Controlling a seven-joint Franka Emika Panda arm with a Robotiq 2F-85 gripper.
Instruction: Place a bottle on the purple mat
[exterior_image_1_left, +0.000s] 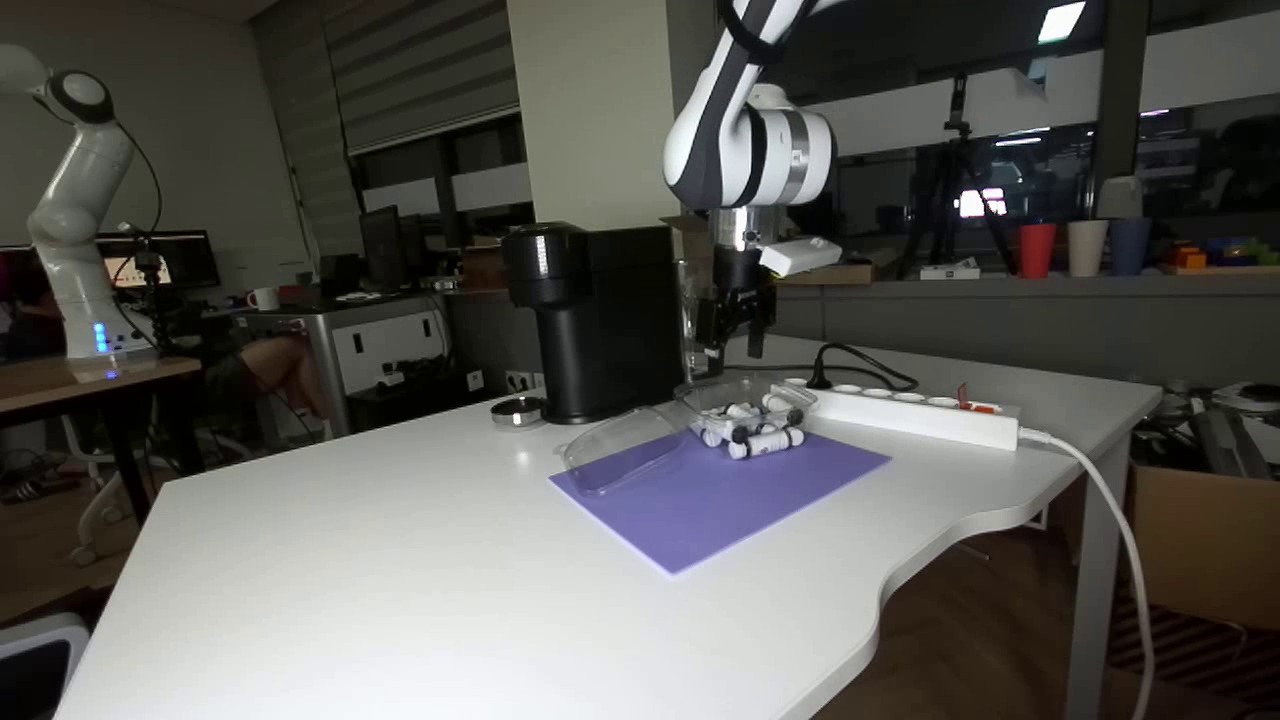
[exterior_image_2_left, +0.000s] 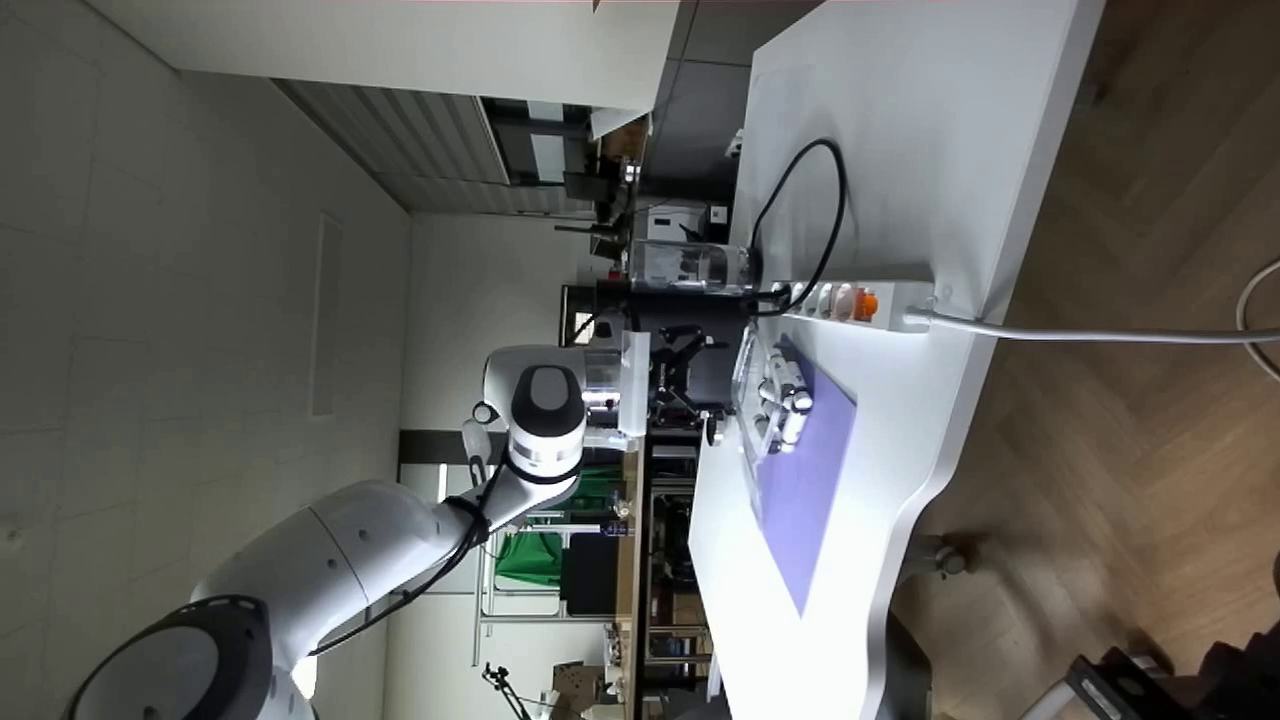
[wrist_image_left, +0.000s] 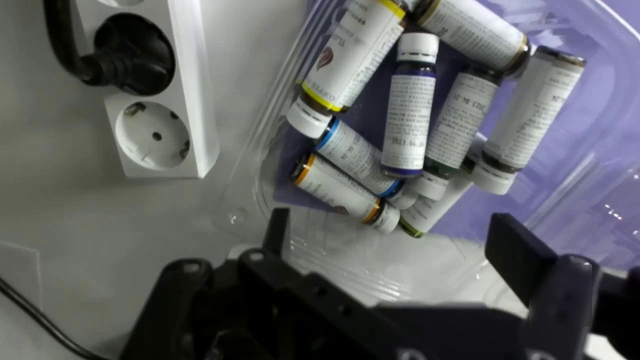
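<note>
We cannot tell which bottle is meant, but the violet-banded bottle (wrist_image_left: 410, 110) looks to us like the easiest pick. It lies ahead of and below the claw (wrist_image_left: 395, 239), in the clear tray (wrist_image_left: 585, 125) among other bottles (wrist_image_left: 345, 192). Its long axis points away from the claw, base end nearer, capped end farther. Since that axis runs roughly square to the line between the two fingers (wrist_image_left: 520, 260), we judge that going forward and down would bring one finger to each side with little turn; the neighbours may crowd them. The claw stands wide, with nothing held, and the arm (exterior_image_1_left: 750, 150) carries it pointing down above one end of the tray. Lower than the claw, the purple mat (exterior_image_1_left: 720, 510) reaches out from under the tray.
</note>
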